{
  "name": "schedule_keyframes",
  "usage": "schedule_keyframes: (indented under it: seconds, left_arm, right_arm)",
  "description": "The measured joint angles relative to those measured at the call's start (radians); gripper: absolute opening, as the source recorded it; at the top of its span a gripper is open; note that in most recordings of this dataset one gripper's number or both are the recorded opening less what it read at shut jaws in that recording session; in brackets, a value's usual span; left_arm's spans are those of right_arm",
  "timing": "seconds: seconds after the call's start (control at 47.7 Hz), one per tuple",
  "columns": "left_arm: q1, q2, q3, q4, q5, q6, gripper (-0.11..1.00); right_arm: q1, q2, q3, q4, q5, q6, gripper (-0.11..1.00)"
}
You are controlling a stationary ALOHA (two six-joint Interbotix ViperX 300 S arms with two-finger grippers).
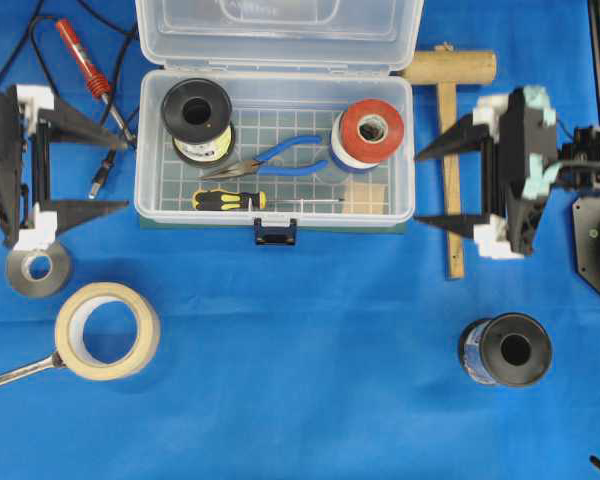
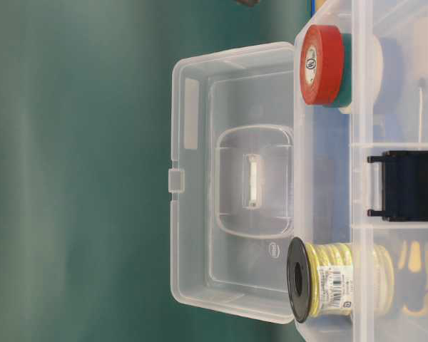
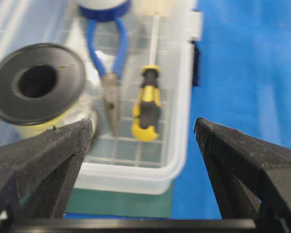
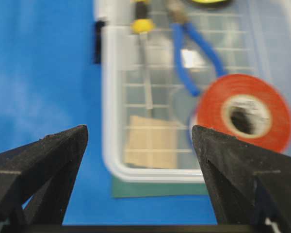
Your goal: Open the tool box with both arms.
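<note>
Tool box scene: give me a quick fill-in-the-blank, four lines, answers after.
1. The tool box lid stands ____.
2. The pliers inside it have ____ handles.
3. The left gripper and the right gripper both have their jaws ____, holding nothing.
4. The wooden mallet lies on the cloth to the ____ of the box in the overhead view.

Missing words: open; blue; open; right

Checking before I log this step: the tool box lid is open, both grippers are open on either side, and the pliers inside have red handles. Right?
Not quite. The pliers have blue handles, as the overhead view shows. The tool box lid is open, and the left gripper and right gripper stand open at its sides.
</note>
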Motion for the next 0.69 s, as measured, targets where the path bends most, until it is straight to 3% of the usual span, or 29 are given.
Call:
schedule_keyframes:
  seconds: [0.314,0.482,0.692]
  left_arm:
    - [-0.064,-0.031,0.012,0.000,0.011,-0.015,0.91]
    - [-0.112,-0.078,0.032,0.000,0.035,-0.018,0.91]
    - [-0.115,-0.158,0.072,-0.002,0.063,-0.028,0.91]
  right_arm:
    - [0.008,-0.058,0.021,-0.005,0.021,0.000,0.86]
    - [0.009,-0.164,0.052,-0.005,0.067,0.000,0.86]
    - [0.011,-0.285,0.124,-0.002,0.092,0.006,0.86]
